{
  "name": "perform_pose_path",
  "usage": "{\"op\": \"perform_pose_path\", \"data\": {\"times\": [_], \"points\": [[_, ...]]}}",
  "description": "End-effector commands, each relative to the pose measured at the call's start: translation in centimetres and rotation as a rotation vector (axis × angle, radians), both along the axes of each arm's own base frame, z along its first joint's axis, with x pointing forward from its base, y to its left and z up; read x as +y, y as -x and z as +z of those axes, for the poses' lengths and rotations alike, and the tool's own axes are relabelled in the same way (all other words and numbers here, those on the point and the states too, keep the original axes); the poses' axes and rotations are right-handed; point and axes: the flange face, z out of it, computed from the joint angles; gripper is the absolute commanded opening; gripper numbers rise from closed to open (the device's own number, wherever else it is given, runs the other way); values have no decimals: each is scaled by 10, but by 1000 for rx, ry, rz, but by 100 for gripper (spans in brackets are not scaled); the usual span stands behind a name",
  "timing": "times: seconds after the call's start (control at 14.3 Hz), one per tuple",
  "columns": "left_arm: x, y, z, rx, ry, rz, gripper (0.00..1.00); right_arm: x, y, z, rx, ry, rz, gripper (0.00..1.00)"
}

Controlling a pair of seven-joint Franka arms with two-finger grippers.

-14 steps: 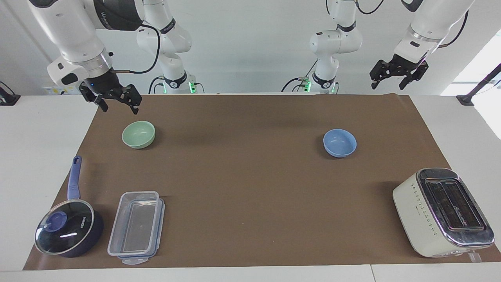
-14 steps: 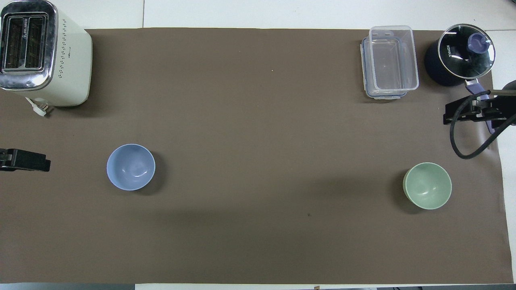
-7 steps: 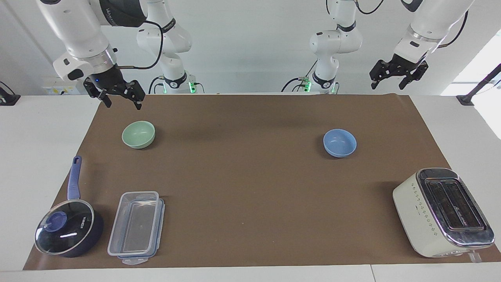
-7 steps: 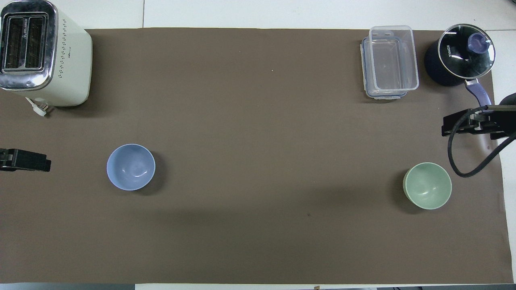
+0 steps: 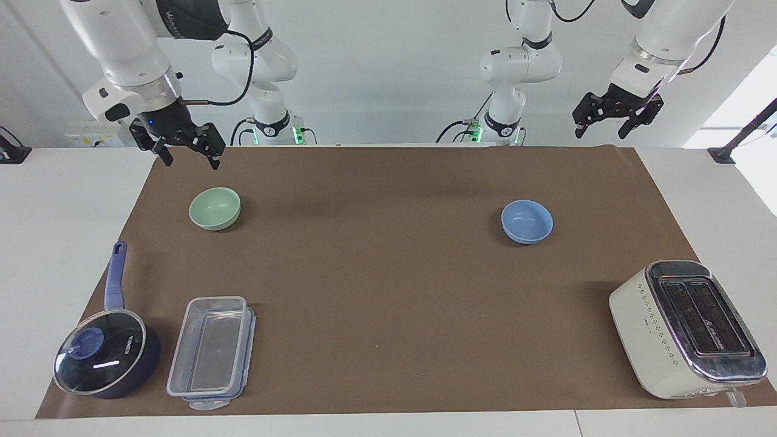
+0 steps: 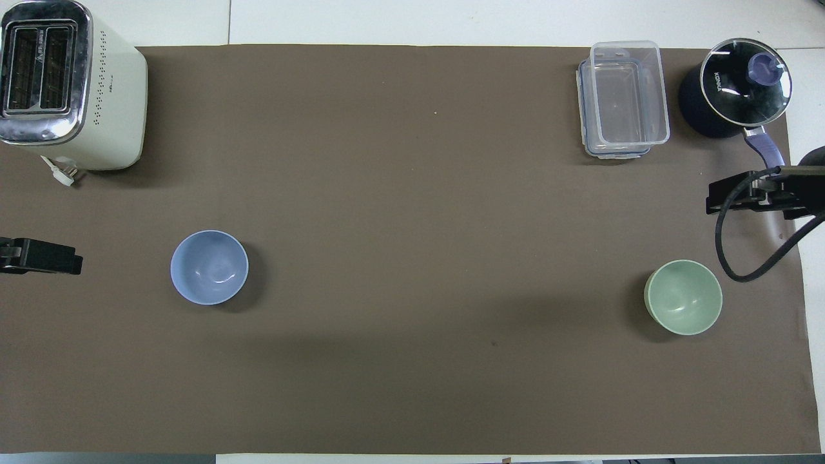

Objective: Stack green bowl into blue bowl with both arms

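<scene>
The pale green bowl (image 5: 215, 208) (image 6: 683, 297) sits upright on the brown mat toward the right arm's end. The light blue bowl (image 5: 527, 221) (image 6: 209, 267) sits upright toward the left arm's end, well apart from it. Both bowls hold nothing. My right gripper (image 5: 189, 159) (image 6: 747, 195) hangs open in the air over the mat's edge near the green bowl, touching nothing. My left gripper (image 5: 600, 131) (image 6: 40, 256) waits open, raised over the mat's edge at its own end, clear of the blue bowl.
A cream toaster (image 5: 686, 328) stands at the mat's corner farthest from the robots at the left arm's end. A clear lidded container (image 5: 209, 352) and a dark blue glass-lidded saucepan (image 5: 106, 358) lie farther out than the green bowl.
My right gripper has drifted slightly toward the robots. The left gripper and both bowls have stayed put.
</scene>
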Motion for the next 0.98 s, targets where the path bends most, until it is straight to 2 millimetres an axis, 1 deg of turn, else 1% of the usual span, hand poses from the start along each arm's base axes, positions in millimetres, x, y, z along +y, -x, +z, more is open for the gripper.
{"op": "perform_pose_path", "data": {"times": [0.0, 0.07, 0.14, 0.21, 0.28, 0.35, 0.42, 0.49, 0.56, 0.63, 0.7, 0.77, 0.84, 0.91], "points": [[-2, 2, 6, -10, -22, 1, 100, -7, 6, -8, -4, -2, 0, 100], [-2, 2, 5, -10, -22, 1, 100, -10, 11, -19, -8, -2, 18, 99], [-2, 2, 5, -16, -21, 2, 100, -19, 19, -31, -17, -3, 17, 99], [-2, 1, 4, -19, -20, 2, 100, -33, 25, -45, -20, -2, 24, 99], [-2, 2, 2, -24, -20, 4, 100, -43, 33, -55, -41, 0, 70, 99], [-3, 2, -7, -18, -21, 3, 100, -50, 39, -66, -47, 2, 124, 98], [-3, -1, -22, -9, -22, 6, 100, -61, 47, -75, -45, 3, 158, 94], [-3, -3, -46, -1, -22, 5, 100, -68, 53, -90, -31, 1, 172, 89], [-3, -5, -73, 0, -22, 4, 100, -72, 54, -103, -39, 3, 175, 89], [-2, -3, -103, 5, -22, -1, 100, -81, 57, -117, -45, 5, 156, 89], [-2, -2, -128, 4, -21, -10, 100, -88, 60, -127, -36, 2, 141, 89], [-2, -1, -149, -5, -20, -14, 100, -89, 62, -140, -11, -5, 136, 89], [-2, 0, -172, -11, -18, -17, 100, -97, 66, -153, -1, -8, 122, 90], [-6, 3, -197, -14, -17, -29, 100, -102, 68, -171, -2, -10, 110, 91]]}}
